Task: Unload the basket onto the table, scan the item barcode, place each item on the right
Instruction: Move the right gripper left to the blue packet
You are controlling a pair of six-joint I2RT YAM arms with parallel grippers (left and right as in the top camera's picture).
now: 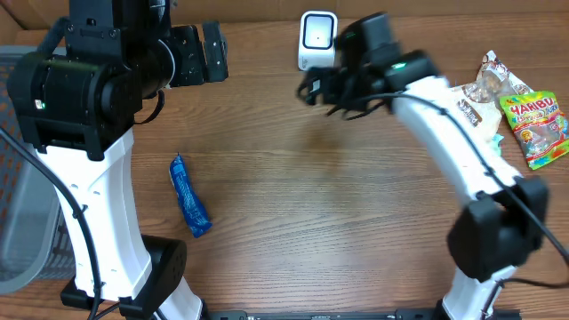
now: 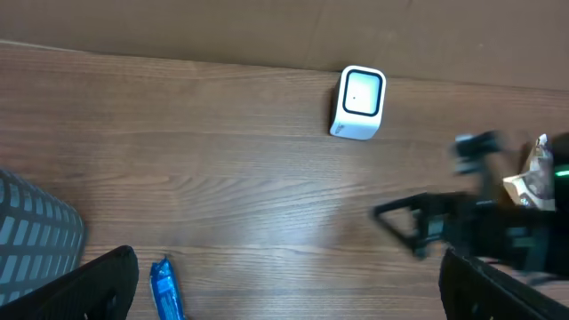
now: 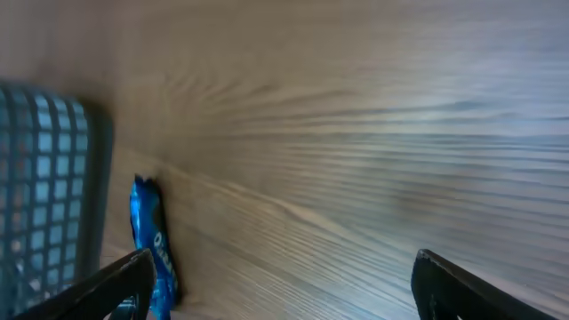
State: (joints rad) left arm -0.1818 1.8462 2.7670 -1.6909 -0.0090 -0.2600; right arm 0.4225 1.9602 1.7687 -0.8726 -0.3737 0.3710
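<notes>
From above, the blue packet (image 1: 189,197) lies flat on the desk (image 1: 356,204) at the near left, just beside the left arm's column. Its long axis runs near to far, with the near end tipped a little to the right. Your left hand (image 1: 203,53) hangs at the far left with its fingers spread and nothing between them, and the packet lies almost straight toward the near side from it. Your right hand (image 1: 313,89) is at the far middle, just in front of the white scanner (image 1: 316,40), fingers also apart and empty. For this hand the packet lies to the left and nearer. I judge the right arm the closer one, as the left hand hangs much higher. At the far right sits a Haribo bag (image 1: 533,124), its name readable, touching a clear wrapper (image 1: 480,89) whose print is too small to read.

In the left wrist view, the scanner (image 2: 358,103) stands at the far edge with its window facing the camera. The top end of the packet (image 2: 166,289) shows at the bottom left, inside the wide-spread fingers, with a grey basket (image 2: 36,231) further left.

In the right wrist view, the open fingers frame bare desk. The packet (image 3: 151,249) lies lengthwise low on the left, by the basket (image 3: 44,178). It carries white lettering that may begin with an O, but you cannot read it for certain.
</notes>
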